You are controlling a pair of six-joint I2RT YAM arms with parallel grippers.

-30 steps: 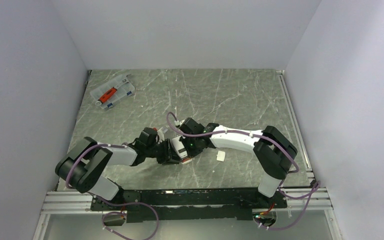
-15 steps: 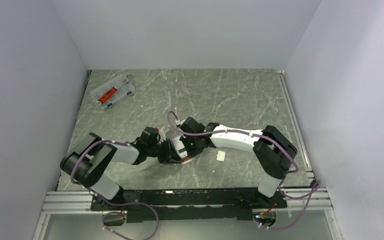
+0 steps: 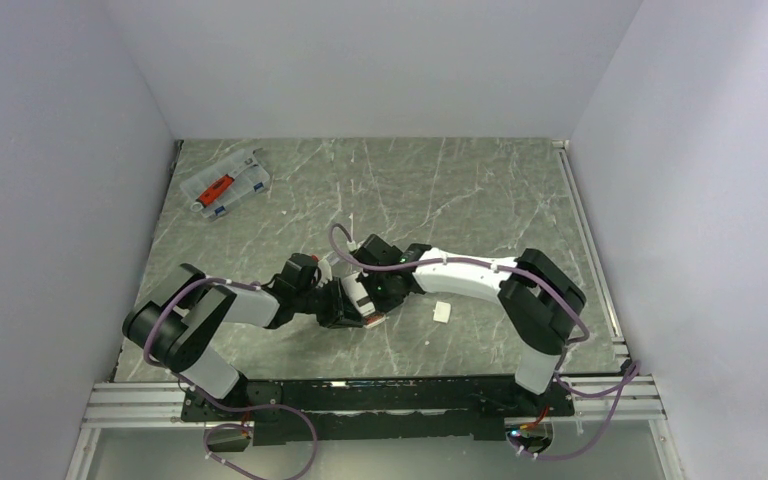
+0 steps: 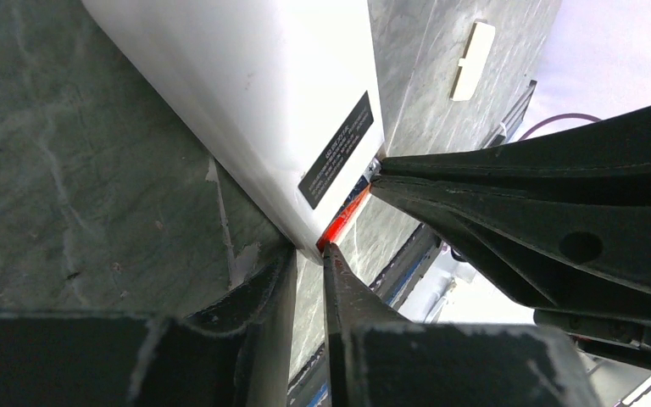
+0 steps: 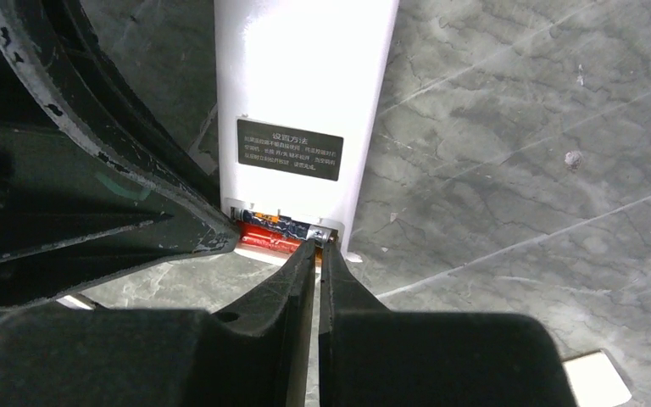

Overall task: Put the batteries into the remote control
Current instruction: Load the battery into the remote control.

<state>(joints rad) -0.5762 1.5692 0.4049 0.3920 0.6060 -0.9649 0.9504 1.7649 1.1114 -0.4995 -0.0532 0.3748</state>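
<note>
Remote control [image 5: 305, 76]: laid back-up on the bench [image 5: 517, 127], directly ahead of the right jaws.
Batteries [image 5: 273, 235]: seated in the remote's open end, just before the right jaws' tips.
Left jaws: brought to that same end, at the right jaws' left.
Loose piece [image 3: 442, 312]: placed near, right of the right jaws and behind their tips.
Case [image 3: 225, 183]: set well apart, far ahead-left of the left jaws.

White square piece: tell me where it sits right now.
Top view: the white square piece lies on the table, right of centre, just right of the remote control.
</note>
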